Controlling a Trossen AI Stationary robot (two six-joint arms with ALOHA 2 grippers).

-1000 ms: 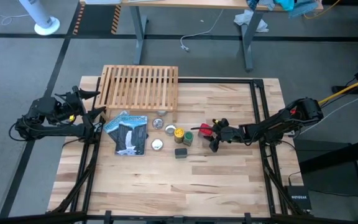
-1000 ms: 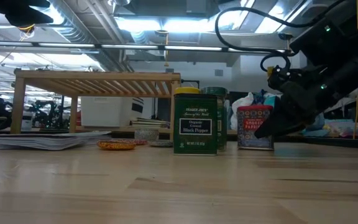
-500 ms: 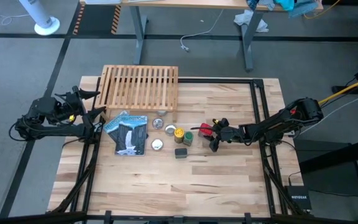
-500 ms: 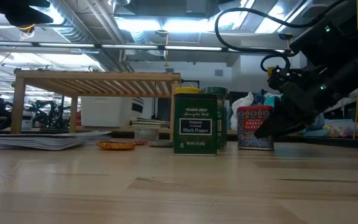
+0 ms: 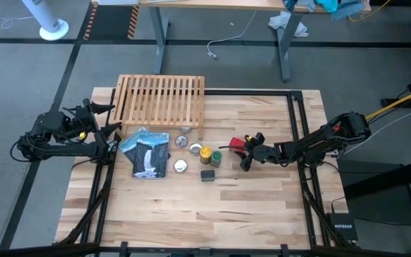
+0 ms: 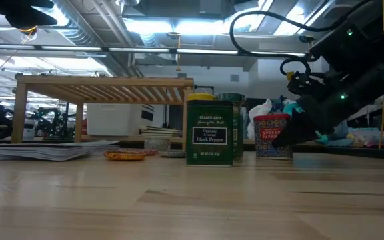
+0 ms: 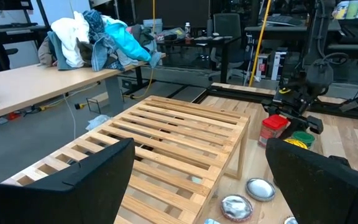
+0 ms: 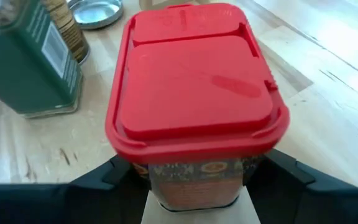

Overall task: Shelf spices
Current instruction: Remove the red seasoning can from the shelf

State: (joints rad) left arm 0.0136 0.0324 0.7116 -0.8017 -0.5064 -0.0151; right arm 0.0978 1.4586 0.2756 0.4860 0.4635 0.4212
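The scene is lit brightly and evenly from overhead. In the low view, glare is thrown by ceiling light strips, and the near tabletop is rendered soft. In the right wrist view, the red tin is slightly blurred. Only faint shadows are cast.

The light butcher-block wooden tabletop carries a slatted bamboo rack; just beside it lie a blue-and-white packet, silvery round tins and perhaps four spice containers.

Overhead, tabletop-level and two wrist views (right one closest), all sharing the red tin.
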